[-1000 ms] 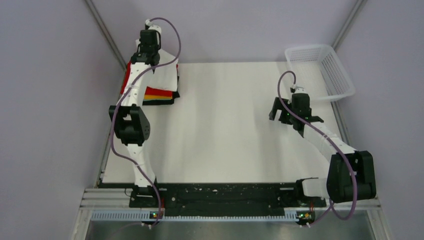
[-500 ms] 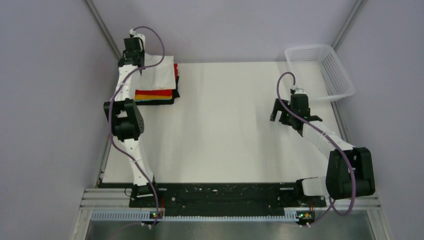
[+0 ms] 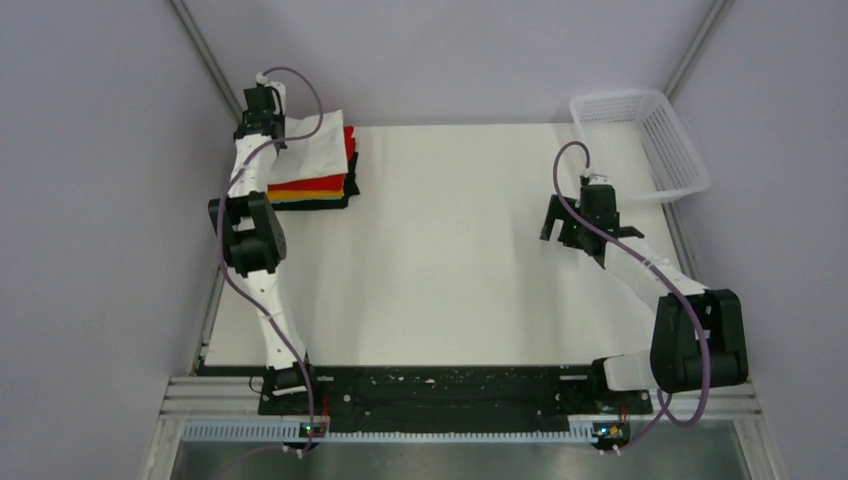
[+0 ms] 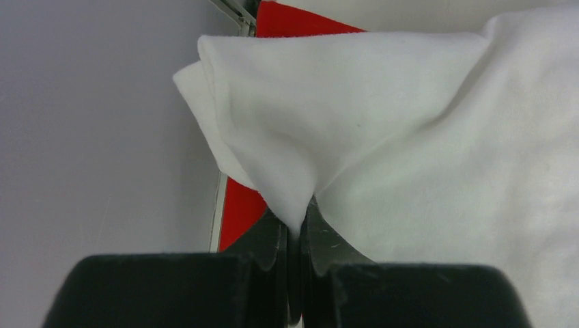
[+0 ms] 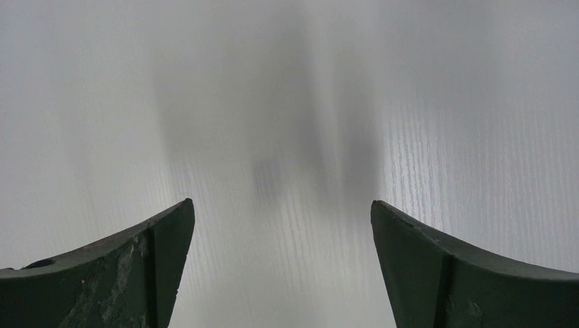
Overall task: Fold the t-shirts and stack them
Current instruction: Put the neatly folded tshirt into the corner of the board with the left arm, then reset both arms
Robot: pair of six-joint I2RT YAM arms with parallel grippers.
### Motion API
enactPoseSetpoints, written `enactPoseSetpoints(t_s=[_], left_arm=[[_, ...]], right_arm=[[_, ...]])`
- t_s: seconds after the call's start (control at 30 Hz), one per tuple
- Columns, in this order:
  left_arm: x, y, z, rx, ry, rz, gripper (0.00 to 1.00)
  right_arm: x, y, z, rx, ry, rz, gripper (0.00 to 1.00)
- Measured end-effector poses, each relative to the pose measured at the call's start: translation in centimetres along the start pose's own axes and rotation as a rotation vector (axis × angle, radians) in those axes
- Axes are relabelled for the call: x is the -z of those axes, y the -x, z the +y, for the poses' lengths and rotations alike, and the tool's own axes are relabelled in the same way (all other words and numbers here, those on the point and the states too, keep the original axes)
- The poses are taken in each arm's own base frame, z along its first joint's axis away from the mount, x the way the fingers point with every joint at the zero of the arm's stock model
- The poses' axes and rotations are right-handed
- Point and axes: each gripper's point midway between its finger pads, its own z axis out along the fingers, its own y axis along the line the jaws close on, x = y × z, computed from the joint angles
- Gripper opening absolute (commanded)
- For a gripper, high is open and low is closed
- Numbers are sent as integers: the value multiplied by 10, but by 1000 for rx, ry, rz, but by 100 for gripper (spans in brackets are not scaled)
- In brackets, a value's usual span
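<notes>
A stack of folded t-shirts sits at the table's far left corner: the white t-shirt [image 3: 318,147] on top, then red [image 3: 312,184], orange-yellow [image 3: 310,193] and black [image 3: 312,203] layers. My left gripper [image 3: 263,122] is at the stack's far left edge, shut on a pinched fold of the white t-shirt [image 4: 355,116]; the red t-shirt [image 4: 239,205] shows beneath. My right gripper [image 3: 578,228] is open and empty, hovering over bare table at the right; its fingertips [image 5: 171,225] frame only tabletop.
A white plastic mesh basket [image 3: 640,140] stands at the far right corner. Grey walls and metal frame posts close in behind the stack, right next to the left gripper. The table's white surface [image 3: 450,250] lies between the arms.
My left gripper has moved left and down, lowering the white t-shirt's edge toward the left side of the stack. The right arm has barely moved.
</notes>
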Motion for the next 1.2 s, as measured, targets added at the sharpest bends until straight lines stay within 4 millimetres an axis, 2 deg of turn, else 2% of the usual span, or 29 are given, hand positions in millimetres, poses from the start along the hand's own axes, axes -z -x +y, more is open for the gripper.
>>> enactPoseSetpoints(t_s=[0.07, 0.1, 0.17, 0.2, 0.23, 0.27, 0.3, 0.43, 0.57, 0.67, 0.8, 0.9, 0.97, 1.0, 1.03, 1.07, 1.1, 1.13, 1.2], left_arm=[[-3, -3, 1, 5, 2, 7, 1], [-4, -4, 2, 10, 5, 9, 13], [-5, -6, 6, 22, 16, 12, 44], [-6, -6, 9, 32, 23, 12, 64], [-6, -6, 14, 55, 45, 13, 76], [-6, -7, 18, 56, 57, 14, 95], [-6, -7, 23, 78, 81, 14, 98], [1, -9, 48, 216, 224, 27, 99], [25, -1, 60, 378, 290, 10, 99], [68, 10, 60, 473, 259, -36, 99], [155, 29, 49, 583, 164, -164, 99], [216, 40, 15, 626, 54, -273, 99], [247, 33, -27, 620, -48, -305, 99], [256, 23, -47, 608, -93, -299, 99], [264, 8, -73, 595, -149, -285, 99], [265, -19, -97, 580, -199, -237, 99], [269, -33, -115, 559, -238, -207, 99], [268, -60, -133, 554, -278, -150, 99], [265, -103, -146, 562, -310, -60, 99]], right_arm=[[-1, 0, 0, 0, -1, 5, 99], [-1, -1, 0, 0, -3, 7, 99], [0, -2, -1, 1, -6, 14, 99], [0, -3, -1, 1, -7, 16, 99], [0, -3, -2, 1, -9, 17, 99], [0, -3, -2, 1, -9, 17, 99], [0, -3, -2, 1, -10, 18, 99], [1, 0, -1, -2, -9, 14, 99], [2, 5, 1, -12, -4, -5, 99], [8, 14, 2, -23, -3, -38, 99], [24, 32, 1, -46, -4, -132, 99], [38, 41, -1, -65, -5, -205, 99], [43, 41, -4, -78, -10, -237, 99], [45, 40, -5, -82, -12, -248, 99], [46, 37, -7, -87, -17, -252, 99], [46, 35, -9, -90, -22, -253, 99], [46, 32, -11, -93, -28, -253, 99], [46, 30, -12, -98, -31, -256, 99], [45, 24, -14, -106, -37, -257, 99]])
